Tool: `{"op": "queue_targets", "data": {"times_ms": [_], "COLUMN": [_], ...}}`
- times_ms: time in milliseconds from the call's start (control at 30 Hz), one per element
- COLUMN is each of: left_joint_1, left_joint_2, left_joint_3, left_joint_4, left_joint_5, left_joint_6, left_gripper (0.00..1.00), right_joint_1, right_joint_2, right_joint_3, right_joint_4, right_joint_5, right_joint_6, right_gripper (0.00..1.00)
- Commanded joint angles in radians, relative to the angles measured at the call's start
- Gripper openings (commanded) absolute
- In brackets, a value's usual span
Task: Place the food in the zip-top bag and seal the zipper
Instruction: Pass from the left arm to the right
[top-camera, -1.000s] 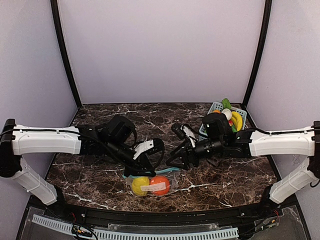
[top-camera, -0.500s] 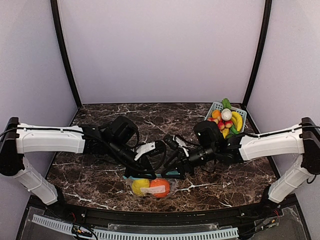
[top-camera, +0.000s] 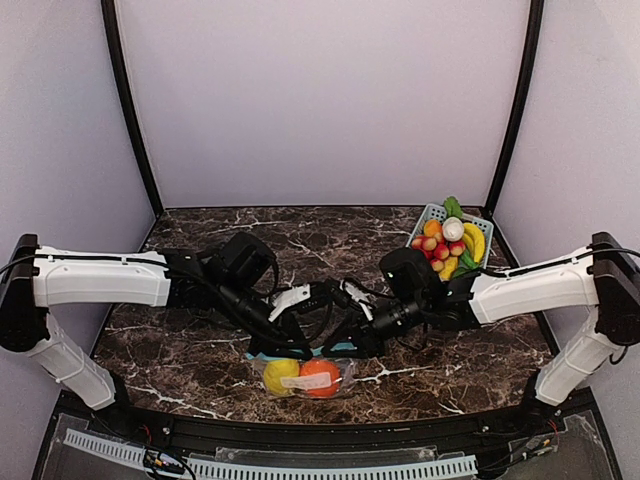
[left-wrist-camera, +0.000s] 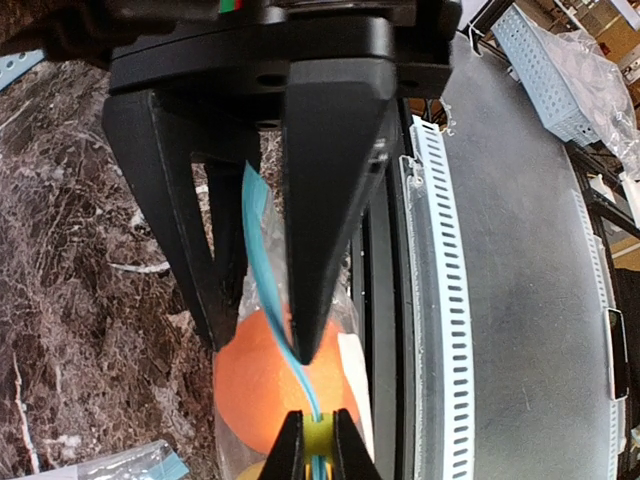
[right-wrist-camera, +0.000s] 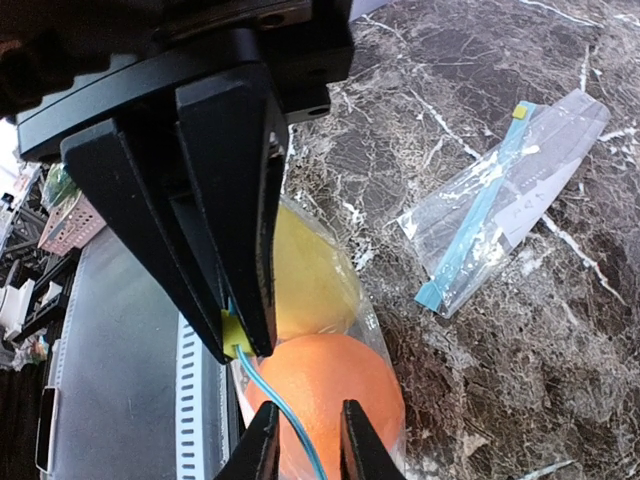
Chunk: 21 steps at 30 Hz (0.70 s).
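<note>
Underneath, a glossy dark counter (top-camera: 180, 350) patterned like marble with white veins is seen. The left arm (top-camera: 95, 280) and the right arm (top-camera: 530, 290), both white-shelled, are stretched low and inward from the sides, with their black hands set tip to tip near the front middle. A pale blue lattice basket (top-camera: 431, 213) of shiny toy food is set in the far right corner.

A clear, crinkled zip-top bag (top-camera: 344, 374) is laid just in front of the hands. Its long axis runs left to right, and its teal zipper strip (left-wrist-camera: 262, 250) is on the far edge, where the hands meet it. Inside, a smooth yellow oblong (top-camera: 280, 375) and a round orange-red ball (top-camera: 320, 377) are packed side by side, touching. A second, flat clear bag (right-wrist-camera: 520, 170) is seen lying nearby.

The left hand (left-wrist-camera: 314, 425) is clamped on the small yellow slider (right-wrist-camera: 232, 335). The fingers of the right hand (right-wrist-camera: 303, 425) are held apart, with the strip running between them.
</note>
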Motion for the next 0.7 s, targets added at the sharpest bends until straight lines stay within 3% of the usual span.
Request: {"op": "queue_targets", "data": {"times_ms": [0, 33, 67, 133, 167, 200, 233, 300, 433, 667], "left_joint_1": [0.009, 0.01, 0.011, 0.016, 0.02, 0.023, 0.025, 0.036, 0.073, 0.183], "left_joint_2": [-0.006, -0.007, -0.011, -0.024, -0.031, -0.053, -0.068, -0.126, -0.262, -0.461], "left_joint_3": [0.022, 0.022, 0.022, 0.01, 0.002, -0.022, -0.037, -0.099, -0.258, -0.448], "left_joint_4": [0.007, 0.009, 0.016, 0.039, 0.068, 0.085, 0.131, 0.219, 0.353, 0.414], "left_joint_5": [0.015, 0.006, -0.003, -0.043, -0.064, -0.073, -0.087, -0.117, -0.141, -0.158], "left_joint_6": [-0.033, -0.038, -0.053, -0.095, -0.111, -0.144, -0.166, -0.228, -0.339, -0.45], "left_gripper": [0.01, 0.04, 0.09, 0.28, 0.44, 0.51, 0.67, 0.85, 0.98, 0.99], "right_joint_1": [0.007, 0.008, 0.007, 0.005, 0.002, -0.001, -0.004, -0.015, -0.035, -0.056], "right_joint_2": [0.006, 0.001, -0.006, -0.024, -0.034, -0.043, -0.051, -0.062, -0.075, -0.067], "right_joint_3": [0.014, 0.01, 0.004, -0.013, -0.021, -0.03, -0.038, -0.053, -0.068, -0.058], "right_joint_4": [0.016, 0.02, 0.029, 0.059, 0.075, 0.09, 0.108, 0.136, 0.169, 0.184], "right_joint_5": [-0.005, 0.0, 0.006, 0.013, 0.012, 0.007, -0.001, -0.024, -0.067, -0.138], "right_joint_6": [-0.018, -0.018, -0.015, -0.005, 0.003, 0.011, 0.019, 0.036, 0.057, 0.065], "right_gripper": [0.09, 0.01, 0.0, 0.0, 0.0, 0.0, 0.0, 0.0, 0.0, 0.0]}}
